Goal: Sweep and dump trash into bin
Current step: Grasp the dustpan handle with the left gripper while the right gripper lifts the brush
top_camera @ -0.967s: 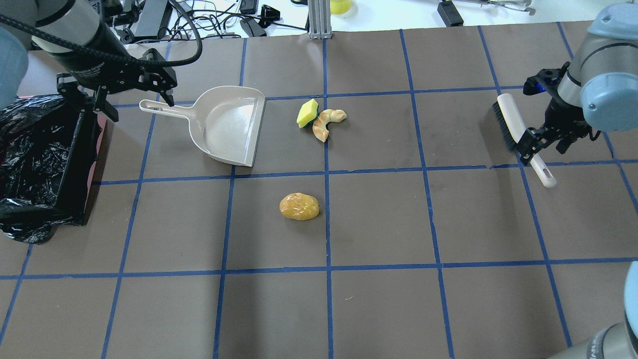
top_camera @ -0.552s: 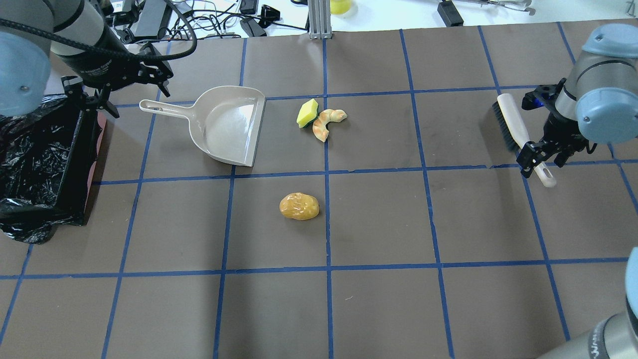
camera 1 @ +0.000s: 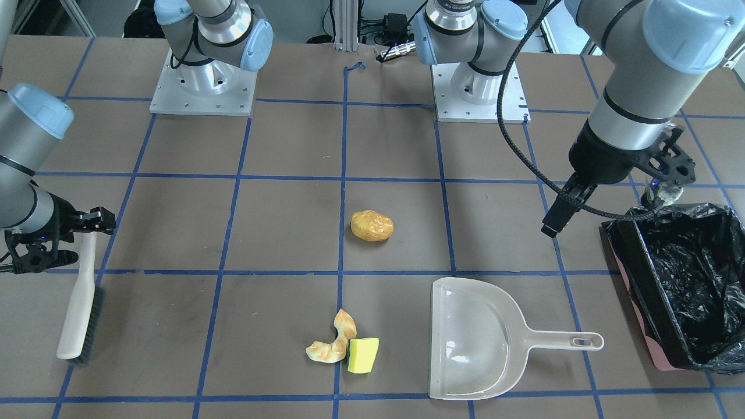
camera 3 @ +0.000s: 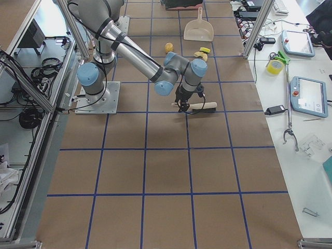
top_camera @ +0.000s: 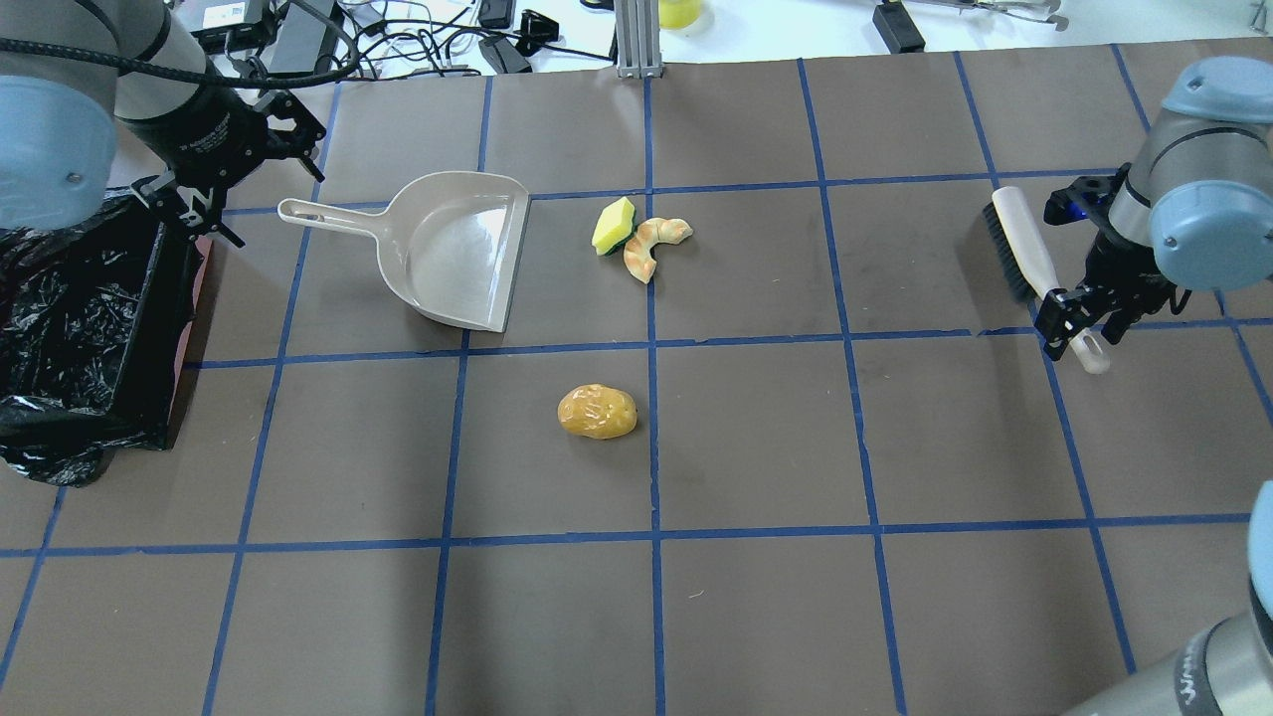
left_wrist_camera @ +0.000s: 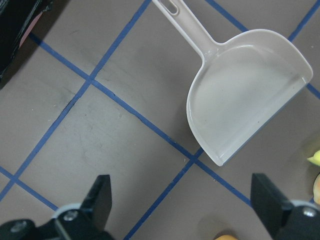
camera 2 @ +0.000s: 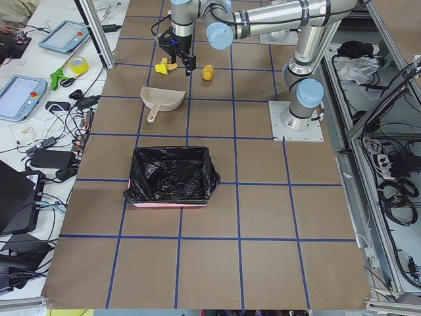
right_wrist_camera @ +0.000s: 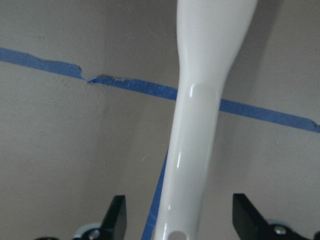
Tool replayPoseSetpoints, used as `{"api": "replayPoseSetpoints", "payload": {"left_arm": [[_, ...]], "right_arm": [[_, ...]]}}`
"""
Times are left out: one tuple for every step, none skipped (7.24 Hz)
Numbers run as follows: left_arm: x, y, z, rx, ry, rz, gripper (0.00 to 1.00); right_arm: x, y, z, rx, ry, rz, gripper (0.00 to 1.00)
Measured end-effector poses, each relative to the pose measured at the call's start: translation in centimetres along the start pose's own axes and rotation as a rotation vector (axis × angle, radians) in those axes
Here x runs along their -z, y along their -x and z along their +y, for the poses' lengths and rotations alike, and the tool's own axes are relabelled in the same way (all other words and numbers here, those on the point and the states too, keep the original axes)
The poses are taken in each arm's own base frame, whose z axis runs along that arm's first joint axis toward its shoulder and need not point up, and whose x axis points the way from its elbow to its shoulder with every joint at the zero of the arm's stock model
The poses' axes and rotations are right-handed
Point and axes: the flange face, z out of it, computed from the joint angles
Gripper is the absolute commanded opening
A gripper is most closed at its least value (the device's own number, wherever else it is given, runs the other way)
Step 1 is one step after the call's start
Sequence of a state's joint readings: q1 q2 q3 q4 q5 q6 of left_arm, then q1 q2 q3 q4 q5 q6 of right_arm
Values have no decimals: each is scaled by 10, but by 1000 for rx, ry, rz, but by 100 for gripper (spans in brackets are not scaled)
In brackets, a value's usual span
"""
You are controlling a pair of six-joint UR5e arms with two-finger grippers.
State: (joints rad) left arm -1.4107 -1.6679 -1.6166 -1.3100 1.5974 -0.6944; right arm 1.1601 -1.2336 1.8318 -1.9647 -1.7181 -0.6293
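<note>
The trash lies on the brown table: a golden-brown potato piece, and an orange-tan croissant piece touching a yellow-green sponge. The beige dustpan lies flat left of them. My left gripper is open and empty, above the table between the dustpan handle and the bin. My right gripper is open, its jaws astride the end of the beige brush's handle without touching it.
The bin with its black bag stands at the table's left end. Blue tape lines grid the table. Cables and devices lie beyond the far edge. The two arm bases stand at the robot's side.
My left gripper has turned and come down toward the far left. My right gripper has slid along the brush handle toward its end.
</note>
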Motion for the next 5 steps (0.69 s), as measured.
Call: {"api": "replayPoseSetpoints", "payload": {"left_arm": [[-6,2,-8,72,-4,4,100],[-15,1,-16,161,-6,9,100],[-26,-2,-22,238,-10,14,100],[-36,-7,-28,300,-18,21,100],[-48,-12,-34,374,-16,20,100]], "right_arm": [[0,0,0,-11,1,-1,29],[0,0,0,-17,2,-1,24],[0,0,0,-20,2,-2,22],[2,0,0,-24,0,-1,21],[5,0,1,-36,-5,2,21]]}}
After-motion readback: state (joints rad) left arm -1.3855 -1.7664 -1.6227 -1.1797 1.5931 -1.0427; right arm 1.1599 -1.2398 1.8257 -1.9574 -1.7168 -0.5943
